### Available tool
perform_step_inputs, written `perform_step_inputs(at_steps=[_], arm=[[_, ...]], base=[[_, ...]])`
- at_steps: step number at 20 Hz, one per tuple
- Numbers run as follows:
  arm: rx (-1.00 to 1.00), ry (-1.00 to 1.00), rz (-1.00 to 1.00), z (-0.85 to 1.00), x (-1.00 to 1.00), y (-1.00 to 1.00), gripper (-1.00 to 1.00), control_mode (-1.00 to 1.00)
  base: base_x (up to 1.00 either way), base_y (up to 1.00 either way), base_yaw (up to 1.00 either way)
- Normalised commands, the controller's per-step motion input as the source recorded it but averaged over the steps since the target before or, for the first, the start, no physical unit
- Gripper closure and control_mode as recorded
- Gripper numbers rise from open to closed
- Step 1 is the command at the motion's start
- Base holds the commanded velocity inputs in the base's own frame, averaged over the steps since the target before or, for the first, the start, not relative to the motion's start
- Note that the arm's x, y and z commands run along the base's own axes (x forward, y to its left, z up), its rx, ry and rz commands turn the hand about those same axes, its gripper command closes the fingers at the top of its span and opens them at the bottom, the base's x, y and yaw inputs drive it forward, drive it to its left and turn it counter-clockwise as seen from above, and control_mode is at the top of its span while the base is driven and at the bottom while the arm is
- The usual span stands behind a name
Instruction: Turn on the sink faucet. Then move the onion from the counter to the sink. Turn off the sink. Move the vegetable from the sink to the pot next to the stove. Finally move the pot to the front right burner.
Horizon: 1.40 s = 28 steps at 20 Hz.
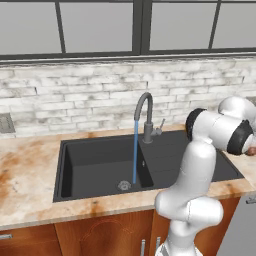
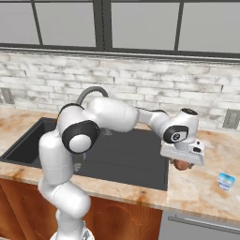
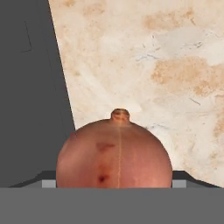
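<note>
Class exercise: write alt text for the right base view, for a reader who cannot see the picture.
The white robot arm reaches right across the black sink, its claw lowered over a reddish onion on the beige counter. A small blue object lies on the counter further right, and a brick wall with windows stands behind.

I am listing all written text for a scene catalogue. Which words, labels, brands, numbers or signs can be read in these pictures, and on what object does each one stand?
No text can be read in any view.
small blue object on the counter: any marking on it is too small and blurred to read.
onion: no label, only dark spots on its skin.
</note>
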Motion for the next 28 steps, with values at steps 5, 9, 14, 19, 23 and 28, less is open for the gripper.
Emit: perform_step_inputs(at_steps=[5,9,14,19,23,28], arm=[[0.00,0.14,0.01,0.37,0.00,1.00,1.00,-1.00],[0.00,0.04,0.00,0.01,0.05,1.00,1.00,-1.00],[-0.01,0.00,0.00,-0.16,0.08,0.80,1.00,-1.00],[0.00,-0.06,0.00,-0.01,0.04,0.10,1.00,-1.00],[0.06,-0.07,0.02,0.00,0.10,0.88,1.00,-1.00],[0.02,0.00,0.06,0.00,0.26,1.00,1.00,-1.00]], base=[[0.00,0.00,0.00],[0.00,0.00,0.00],[0.00,0.00,0.00],[0.00,0.00,0.00],[0.00,0.00,0.00],[0.00,0.00,0.00]])
